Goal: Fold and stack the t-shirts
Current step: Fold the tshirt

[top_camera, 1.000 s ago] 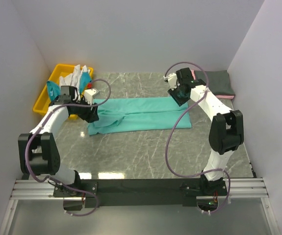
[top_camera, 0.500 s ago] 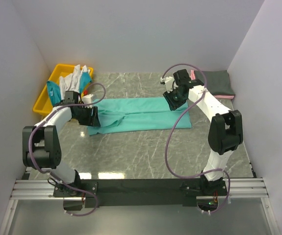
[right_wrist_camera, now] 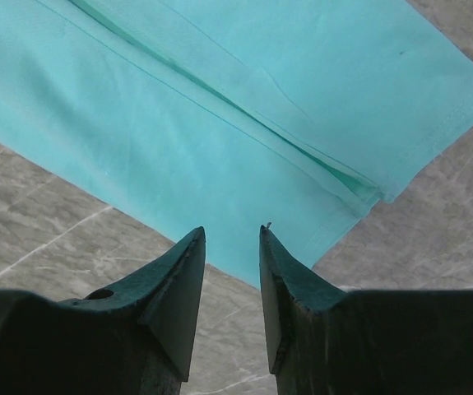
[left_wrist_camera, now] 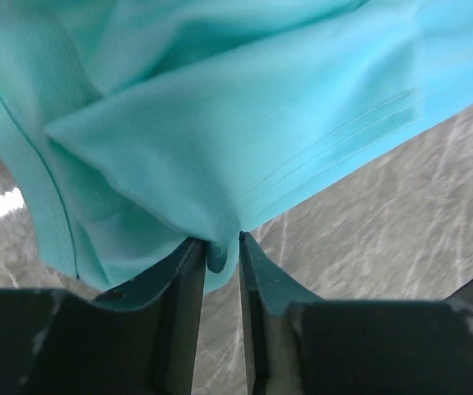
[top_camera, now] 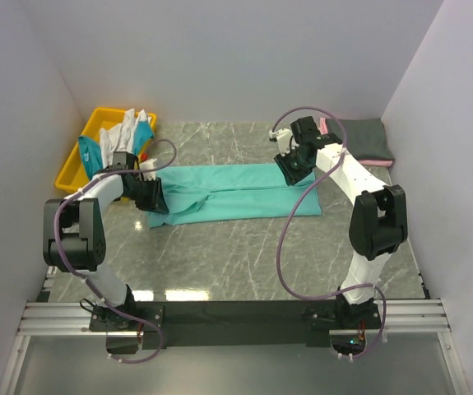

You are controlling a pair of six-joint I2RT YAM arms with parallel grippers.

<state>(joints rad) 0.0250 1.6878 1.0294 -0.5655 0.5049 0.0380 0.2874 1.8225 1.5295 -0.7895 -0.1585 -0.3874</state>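
Over in the upper left of the top view, a yellow plastic bin (top_camera: 103, 115) sits at the edge of the table (top_camera: 236, 255), with a white t-shirt (top_camera: 125, 129) and a teal t-shirt (top_camera: 88, 153) bundled in it. Just right of the bin, the left pincer (top_camera: 155, 200) is down at the left end of the sea-green t-shirt (top_camera: 244, 191). Its wrist view shows the jaws nearly together, nipping a small fold of the cloth's edge just above the marbled surface. The sea-green t-shirt lies as a long band across the middle of the frame, folded lengthwise. At its upper right corner the right pincer (top_camera: 292, 169) hangs over the hem, its jaws a narrow gap apart with nothing between them. In the upper right corner a folded dark grey t-shirt (top_camera: 366, 136) lies on a pink t-shirt (top_camera: 380, 162).
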